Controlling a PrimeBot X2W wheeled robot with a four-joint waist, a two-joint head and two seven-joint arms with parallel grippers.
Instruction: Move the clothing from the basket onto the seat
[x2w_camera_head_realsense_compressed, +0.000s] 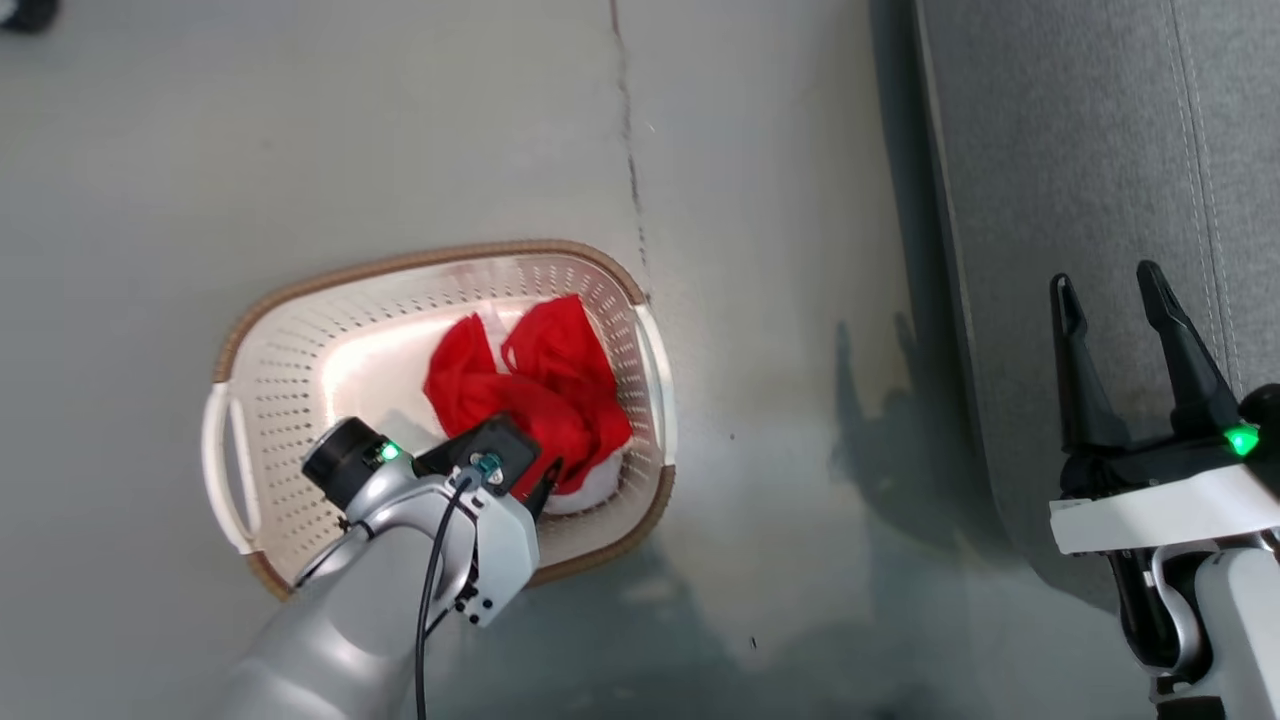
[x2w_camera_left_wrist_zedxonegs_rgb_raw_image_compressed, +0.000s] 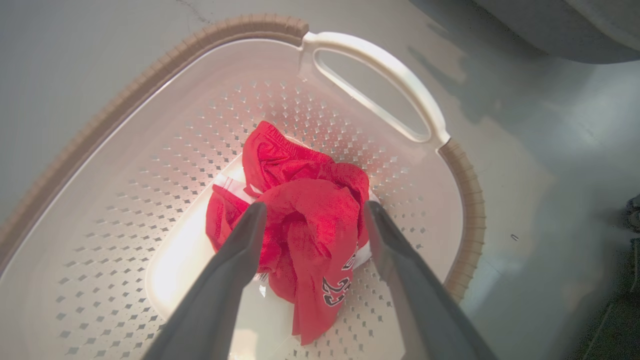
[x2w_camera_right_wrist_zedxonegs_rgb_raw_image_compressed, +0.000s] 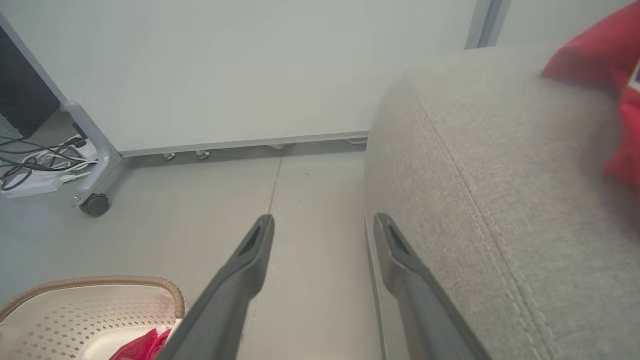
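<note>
Red clothing (x2w_camera_left_wrist_zedxonegs_rgb_raw_image_compressed: 300, 220) heaped in basket (x2w_camera_left_wrist_zedxonegs_rgb_raw_image_compressed: 150, 85), left gripper (x2w_camera_left_wrist_zedxonegs_rgb_raw_image_compressed: 315, 210) open over it.
Clothing lies crumpled on the basket bottom, toward the handle end nearer the seat (x2w_camera_head_realsense_compressed: 1090, 150). Left gripper spread wide, one finger at each side of the heap; contact unclear. Basket on floor (x2w_camera_head_realsense_compressed: 400, 120) near the seat. Right gripper (x2w_camera_head_realsense_compressed: 1105, 280) spread, empty, at seat edge. Red piece (x2w_camera_right_wrist_zedxonegs_rgb_raw_image_compressed: 600, 55) lies on the seat.

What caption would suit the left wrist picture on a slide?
Open left gripper poised over crumpled red sports garments in a cream-white perforated plastic basket with brown woven rim.
</note>
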